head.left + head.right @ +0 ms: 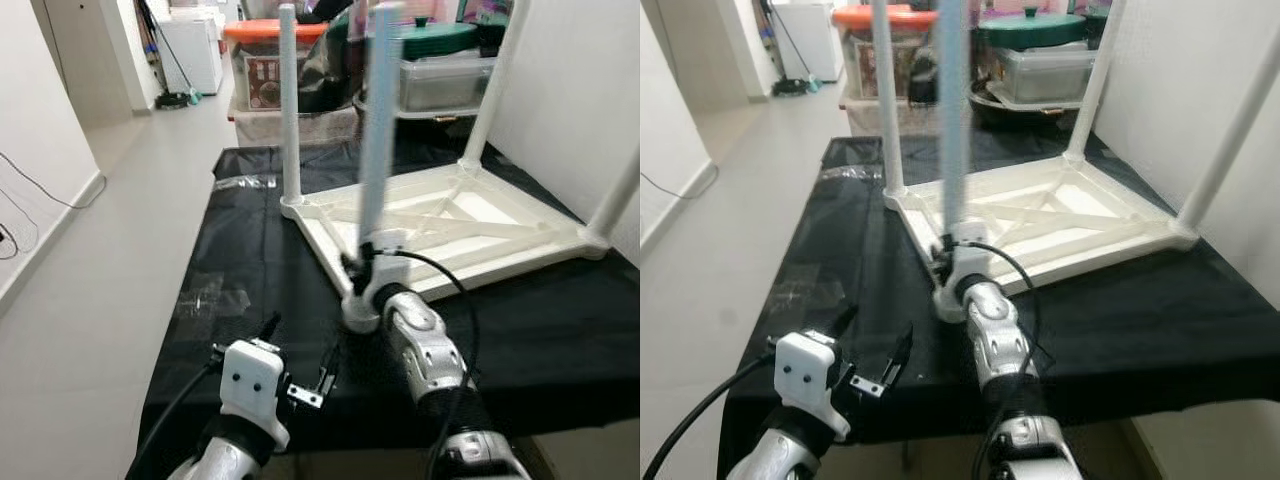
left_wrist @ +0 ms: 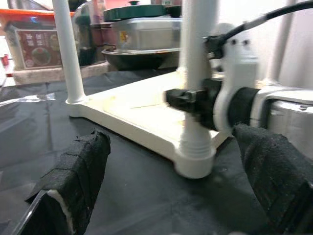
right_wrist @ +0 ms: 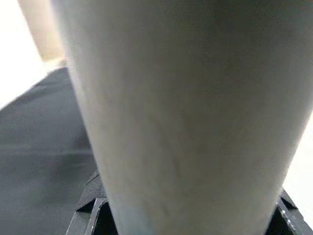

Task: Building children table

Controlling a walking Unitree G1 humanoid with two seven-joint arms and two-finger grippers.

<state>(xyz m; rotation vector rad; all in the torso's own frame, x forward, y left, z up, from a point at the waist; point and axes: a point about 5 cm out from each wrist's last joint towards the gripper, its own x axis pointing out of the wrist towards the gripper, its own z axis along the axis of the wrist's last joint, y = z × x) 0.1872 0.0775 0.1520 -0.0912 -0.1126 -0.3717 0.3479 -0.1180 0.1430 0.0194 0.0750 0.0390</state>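
Left of the upturned white tabletop (image 1: pixel 450 225), the left gripper (image 1: pixel 300 370) is held wide open and empty. At the tabletop's near corner, the near leg (image 1: pixel 378 130) is clamped by the right gripper (image 1: pixel 362 262); seating apparently continues, so further twisting is likely needed.

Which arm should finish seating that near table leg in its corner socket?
Right. The right gripper is shut on the near leg just above its socket, while the left gripper hangs open, apart from the leg, over the black cloth.
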